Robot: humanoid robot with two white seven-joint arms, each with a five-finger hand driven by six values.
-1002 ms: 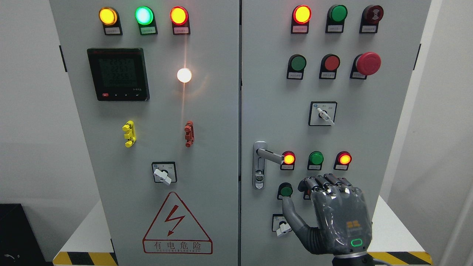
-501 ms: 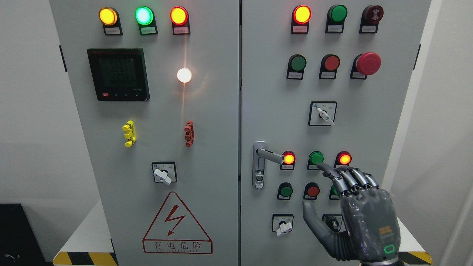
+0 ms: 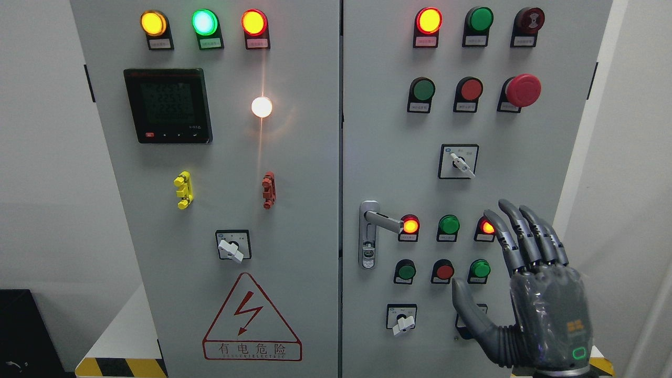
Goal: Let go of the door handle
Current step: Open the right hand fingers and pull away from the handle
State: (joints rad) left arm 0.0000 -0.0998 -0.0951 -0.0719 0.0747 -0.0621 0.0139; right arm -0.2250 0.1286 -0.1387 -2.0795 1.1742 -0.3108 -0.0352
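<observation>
Right hand: the right hand (image 3: 530, 294) stood at about 4 o'clock in the head view, fingers (image 3: 517, 231) extended and spread, thumb out toward 9 o'clock, grasping nothing.
Left hand: not in view.
Door handle: the door handle (image 3: 375, 223) sat on the right door of the cabinet (image 3: 367, 131), at the door's left edge, its lever pointing toward 3 o'clock and ending just beside a lit red lamp (image 3: 410, 226). Nothing touched it.
Change: over the last second the hand had travelled from below the handle, near the green button (image 3: 406, 271), out toward 3 o'clock and upward, and its curled fingers had straightened. It ended well apart from the handle, its fingertips overlapping the rightmost red lamp (image 3: 487, 227).
Handle position: unchanged across that second; the lever stayed horizontal.
Meaning for the task: the release looked complete, since the hand was free and clear of the lever.
Risk: the spread fingers hung close before the panel's lamps and buttons, so an accidental press seemed possible.
Desk: white desk (image 3: 131, 325) with hazard striping beneath the cabinet.
</observation>
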